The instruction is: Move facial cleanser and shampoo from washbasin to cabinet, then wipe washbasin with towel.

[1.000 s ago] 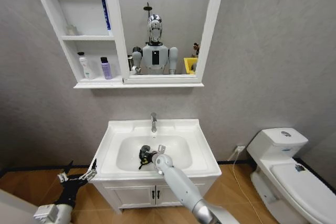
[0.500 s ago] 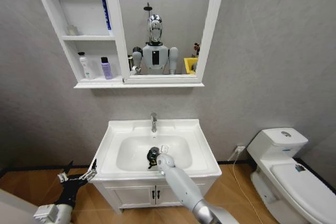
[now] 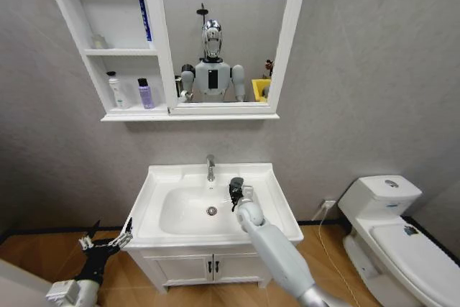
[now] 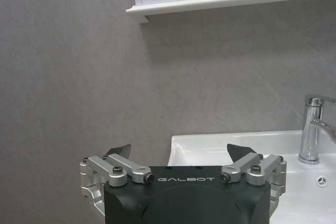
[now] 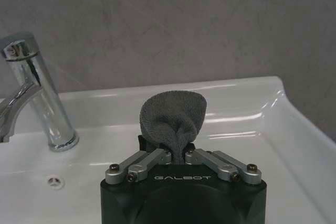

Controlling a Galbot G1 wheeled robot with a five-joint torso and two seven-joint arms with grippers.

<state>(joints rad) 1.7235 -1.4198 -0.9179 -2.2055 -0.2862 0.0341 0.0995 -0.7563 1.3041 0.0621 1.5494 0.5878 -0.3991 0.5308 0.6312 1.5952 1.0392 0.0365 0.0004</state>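
right hand (image 5: 177,153) — clamped on soft grey towel (image 5: 173,120) | glossy washbasin (image 3: 277,199) | left hand (image 4: 178,156) apart — low

Dark grey towel (image 5: 173,116) bunched, above white washbasin (image 5: 247,129) rim

Bright even indoor light, glare streaks on the washbasin (image 5: 247,103), soft shadow beneath the cabinet (image 3: 188,116), wide-angle edge bending.
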